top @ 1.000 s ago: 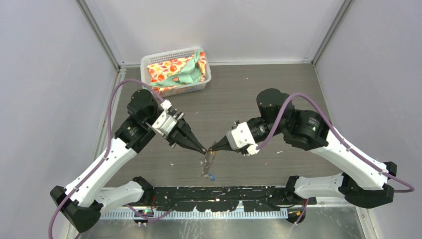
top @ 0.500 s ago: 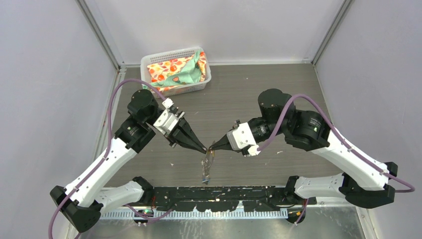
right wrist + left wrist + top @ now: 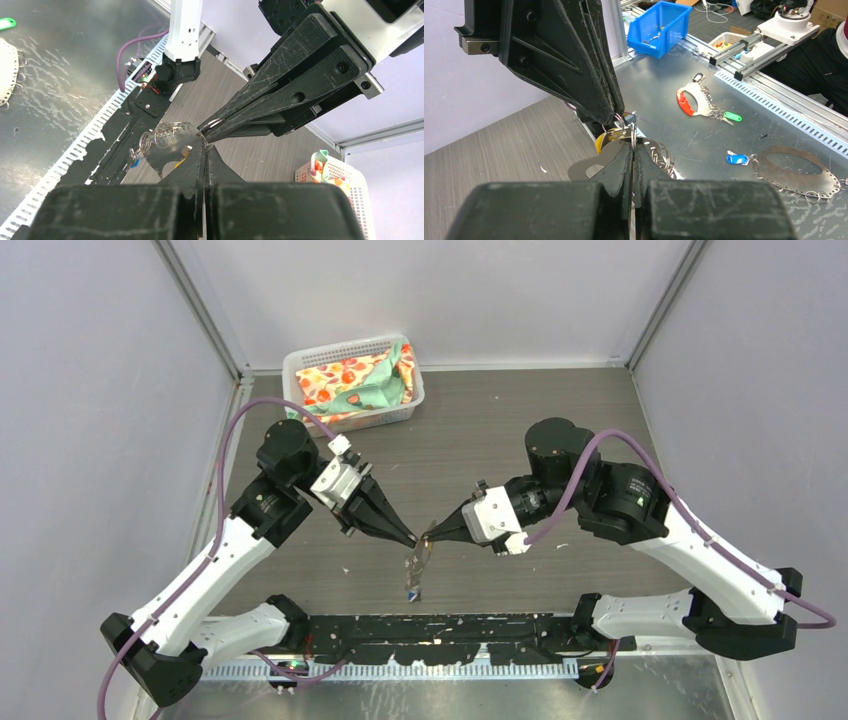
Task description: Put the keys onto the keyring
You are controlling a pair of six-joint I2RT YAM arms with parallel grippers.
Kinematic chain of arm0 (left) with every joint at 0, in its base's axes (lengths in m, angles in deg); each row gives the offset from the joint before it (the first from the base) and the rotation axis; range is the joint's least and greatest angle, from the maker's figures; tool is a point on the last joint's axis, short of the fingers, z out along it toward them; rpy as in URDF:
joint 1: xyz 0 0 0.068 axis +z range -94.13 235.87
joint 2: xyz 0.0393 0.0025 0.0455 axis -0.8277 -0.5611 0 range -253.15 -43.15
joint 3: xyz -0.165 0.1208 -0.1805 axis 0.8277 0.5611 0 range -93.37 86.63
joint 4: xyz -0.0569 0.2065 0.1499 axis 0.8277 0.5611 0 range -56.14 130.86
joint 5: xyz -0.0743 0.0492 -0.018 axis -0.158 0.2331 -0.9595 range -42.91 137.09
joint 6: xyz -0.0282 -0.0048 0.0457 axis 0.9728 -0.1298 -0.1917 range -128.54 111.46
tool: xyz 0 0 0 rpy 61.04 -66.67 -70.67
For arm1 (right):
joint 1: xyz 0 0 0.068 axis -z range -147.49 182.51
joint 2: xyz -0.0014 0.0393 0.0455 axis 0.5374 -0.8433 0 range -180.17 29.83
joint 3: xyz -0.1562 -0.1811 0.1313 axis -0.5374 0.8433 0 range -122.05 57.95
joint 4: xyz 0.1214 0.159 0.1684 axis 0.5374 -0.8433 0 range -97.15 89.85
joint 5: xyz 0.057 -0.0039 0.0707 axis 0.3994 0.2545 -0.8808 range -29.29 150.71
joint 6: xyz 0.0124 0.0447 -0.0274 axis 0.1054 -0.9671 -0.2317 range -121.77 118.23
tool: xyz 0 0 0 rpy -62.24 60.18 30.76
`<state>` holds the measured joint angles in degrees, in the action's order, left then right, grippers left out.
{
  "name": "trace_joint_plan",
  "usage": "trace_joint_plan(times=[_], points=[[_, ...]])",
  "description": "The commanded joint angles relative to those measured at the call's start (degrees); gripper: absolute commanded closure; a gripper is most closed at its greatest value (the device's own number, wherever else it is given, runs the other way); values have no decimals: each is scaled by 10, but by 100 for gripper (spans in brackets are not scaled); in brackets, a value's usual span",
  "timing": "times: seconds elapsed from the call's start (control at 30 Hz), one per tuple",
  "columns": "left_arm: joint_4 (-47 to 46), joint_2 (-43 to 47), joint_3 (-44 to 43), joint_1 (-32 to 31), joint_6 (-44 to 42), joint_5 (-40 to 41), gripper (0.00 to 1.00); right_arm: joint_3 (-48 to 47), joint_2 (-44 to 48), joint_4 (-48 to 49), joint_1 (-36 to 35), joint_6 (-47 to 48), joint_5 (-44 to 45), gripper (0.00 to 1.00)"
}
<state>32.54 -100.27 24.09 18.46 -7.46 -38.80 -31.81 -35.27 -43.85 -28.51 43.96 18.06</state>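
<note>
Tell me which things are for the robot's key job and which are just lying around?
For the job: keyring, blue key, yellow key, left end effector, right end effector.
Just lying about: basket, cloth, blue bin.
</note>
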Motion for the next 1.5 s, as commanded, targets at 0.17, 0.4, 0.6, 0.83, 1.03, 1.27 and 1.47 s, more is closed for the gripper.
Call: trace_joint_plan(times=[0.17,0.4,0.6,0.83,1.03,1.27,1.47], points=[[1,11,-5,0,12,9,100,-21,13,27,-3,-6,-14,99],[3,12,-6,-1,13,12,100,-23,10,33,-3,-10,-14,99],[5,12,-7,-1,15,19,100,-21,10,32,-4,-13,-15,99],[9,11,-10,-1,15,19,100,-23,5,34,-3,-14,-12,99],[7,12,-8,-1,15,18,100,-24,1,36,-5,-19,-9,99],[5,16,-5,-1,14,19,100,-24,1,38,-5,-19,-6,99],[10,17,-6,0,13,19,100,-20,0,46,-7,-19,-7,99]])
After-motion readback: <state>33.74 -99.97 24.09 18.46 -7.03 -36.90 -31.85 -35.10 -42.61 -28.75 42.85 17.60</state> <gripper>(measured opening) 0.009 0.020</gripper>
